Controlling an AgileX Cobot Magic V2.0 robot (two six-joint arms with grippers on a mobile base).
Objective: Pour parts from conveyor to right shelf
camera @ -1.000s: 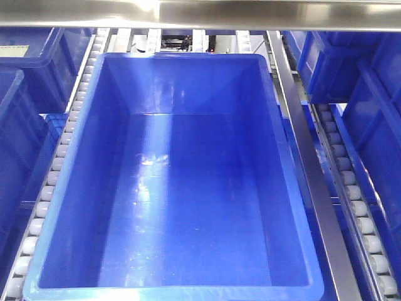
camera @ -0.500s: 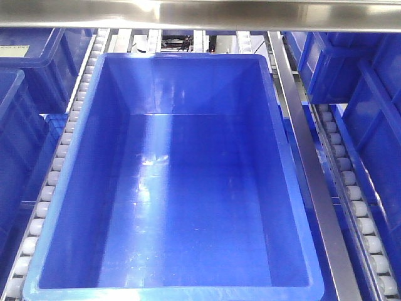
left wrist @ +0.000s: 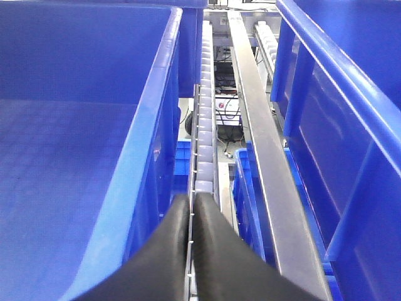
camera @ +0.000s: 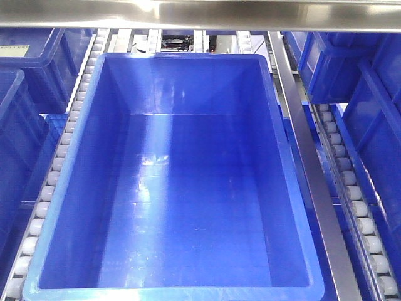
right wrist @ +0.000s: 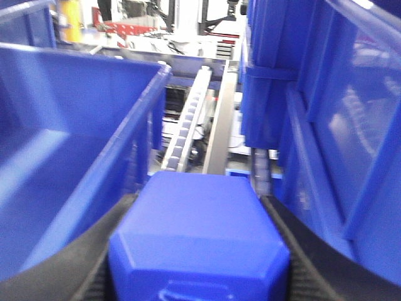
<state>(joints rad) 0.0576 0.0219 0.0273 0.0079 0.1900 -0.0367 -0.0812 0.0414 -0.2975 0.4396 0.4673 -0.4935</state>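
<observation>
Nothing has visibly moved since the earlier front frames; the big blue bin (camera: 175, 182) sits the same on the rack's white rollers (camera: 59, 157), and its floor shows bare, no part in it.

Left to right: left roller track, the bin filling the middle lane, a steel rail (camera: 307, 163) along the bin's right edge, then more rollers and neighbour bins (camera: 376, 119) at the right edge of the shelf (camera: 207, 12).

Left gripper (left wrist: 190, 251): black fingers pressed together, nothing between them, parked just past the bin's right rim over the roller track (left wrist: 205, 125).

Right gripper (right wrist: 197, 251): pinching the blue block (right wrist: 199, 241), one black finger (right wrist: 75, 263) on each side. The block hangs outside the bin wall (right wrist: 135, 125), over the gap between that wall and the bin to the right, near the rollers, not above any bin opening.

Progress, judged: pickup is done and the part has been carried to the shelf; the drop is left. It still needs bringing over a bin's open top and releasing.

Views differ: the front camera shows the whole bin interior but neither gripper nor the block. Only the right wrist shows the part; only the left wrist shows that hand is empty. The conveyor appears in none of them.
</observation>
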